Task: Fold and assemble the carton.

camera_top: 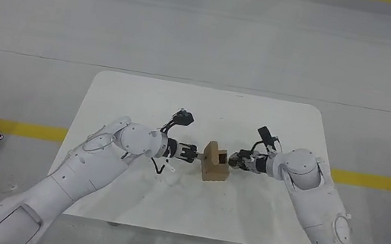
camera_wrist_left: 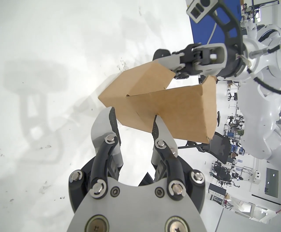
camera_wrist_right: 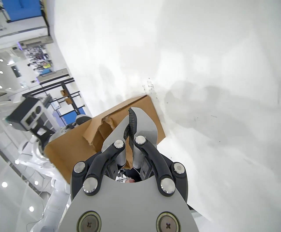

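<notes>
The left gripper point(camera_wrist_left: 133, 113) has its jaws partly open, and its ribbed black pads point(camera_wrist_left: 114, 123) flank the near lower edge of the small brown cardboard carton point(camera_wrist_left: 175, 109) without clamping it. The carton is partly folded, with flat matte panels meeting at sharp angles, and sits near the middle of the smooth white table point(camera_top: 131, 189) between the two arms. On its opposite side, the right gripper point(camera_wrist_right: 131, 119) has its jaws shut with nothing between them beside a ragged, torn edge.
</notes>
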Available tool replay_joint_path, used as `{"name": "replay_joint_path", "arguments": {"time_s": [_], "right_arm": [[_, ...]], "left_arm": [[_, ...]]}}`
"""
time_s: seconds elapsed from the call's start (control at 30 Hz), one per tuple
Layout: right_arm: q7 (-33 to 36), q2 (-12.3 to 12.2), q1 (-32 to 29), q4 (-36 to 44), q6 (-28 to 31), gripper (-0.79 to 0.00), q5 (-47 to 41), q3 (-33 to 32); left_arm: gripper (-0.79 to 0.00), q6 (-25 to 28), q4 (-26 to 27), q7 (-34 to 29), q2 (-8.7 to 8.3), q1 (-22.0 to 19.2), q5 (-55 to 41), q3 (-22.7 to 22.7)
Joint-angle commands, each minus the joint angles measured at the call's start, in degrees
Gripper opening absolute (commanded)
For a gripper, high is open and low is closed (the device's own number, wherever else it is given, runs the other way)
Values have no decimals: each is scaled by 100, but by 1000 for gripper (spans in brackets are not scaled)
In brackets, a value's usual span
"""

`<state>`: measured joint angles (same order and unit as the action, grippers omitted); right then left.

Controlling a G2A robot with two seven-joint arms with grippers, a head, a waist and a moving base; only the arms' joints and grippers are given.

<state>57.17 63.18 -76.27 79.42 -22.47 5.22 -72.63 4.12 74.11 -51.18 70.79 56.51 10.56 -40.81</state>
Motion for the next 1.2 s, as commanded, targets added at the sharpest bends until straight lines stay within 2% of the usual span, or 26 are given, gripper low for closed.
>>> {"name": "replay_joint_path", "arguments": {"time_s": [0.0, 0.2, 0.5, 0.73, 0.93, 0.97, 1.03, 1.17], "right_arm": [[46, 25, 122, -61, -5, -785, 49, 206], [184, 59, 326, -205, 46, -785, 166, 548], [120, 44, 357, -269, 191, -785, 4, 538], [108, -80, 71, -213, 577, -785, -467, -102], [603, -229, -446, 120, 1228, -785, -781, -654], [653, -245, -489, 160, 1236, -727, -732, -668], [686, -268, -530, 225, 1177, -671, -622, -667], [774, -296, -581, 319, 1211, -659, -598, -657]], "left_arm": [[-434, 5, 3, 0, 1, 8, 2, -12], [-434, -8, -19, -42, 24, 28, 53, 44], [-434, -47, -143, -34, 94, -28, 96, 147], [-434, -18, -163, -17, 82, 0, 123, 64], [-437, -27, -121, -16, 65, 56, 164, 4], [-437, -30, -113, -18, 64, 61, 168, -1], [-440, -36, -101, -23, 64, 70, 176, -10], [-440, -32, -84, -28, 61, 89, 183, -38]]}}
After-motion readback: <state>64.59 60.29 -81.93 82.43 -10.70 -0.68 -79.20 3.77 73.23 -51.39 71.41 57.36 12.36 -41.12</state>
